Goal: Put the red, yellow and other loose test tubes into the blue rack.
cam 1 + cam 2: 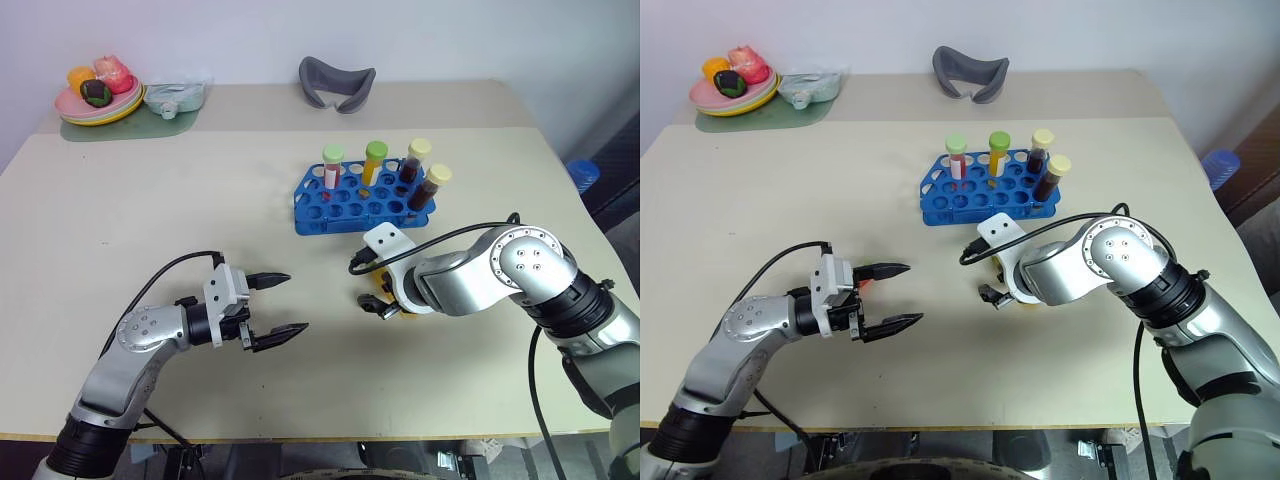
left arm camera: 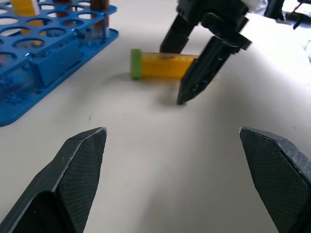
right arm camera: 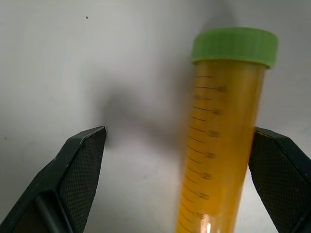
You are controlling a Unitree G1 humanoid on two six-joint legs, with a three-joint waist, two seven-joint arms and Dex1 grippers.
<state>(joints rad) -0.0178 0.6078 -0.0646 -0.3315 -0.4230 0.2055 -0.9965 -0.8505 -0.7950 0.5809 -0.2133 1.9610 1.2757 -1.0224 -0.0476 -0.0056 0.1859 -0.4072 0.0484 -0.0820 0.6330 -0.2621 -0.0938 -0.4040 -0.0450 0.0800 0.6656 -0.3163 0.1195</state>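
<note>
Our right gripper (image 2: 194, 73) hangs over the yellow tube (image 3: 221, 145), fingers apart, one on each side of it; contact is not evident. The tube lies flat on the desk (image 1: 120, 230), green cap toward the rack (image 1: 355, 205), just short of the rack's near edge. Our left gripper (image 1: 268, 308) stands with its jaws wide apart and empty, toward the desk's near edge, well apart from the tube. Four capped tubes already stand upright in the rack, which sits toward the far edge. We judge one tube remains: close, lift, upend, insert.
</note>
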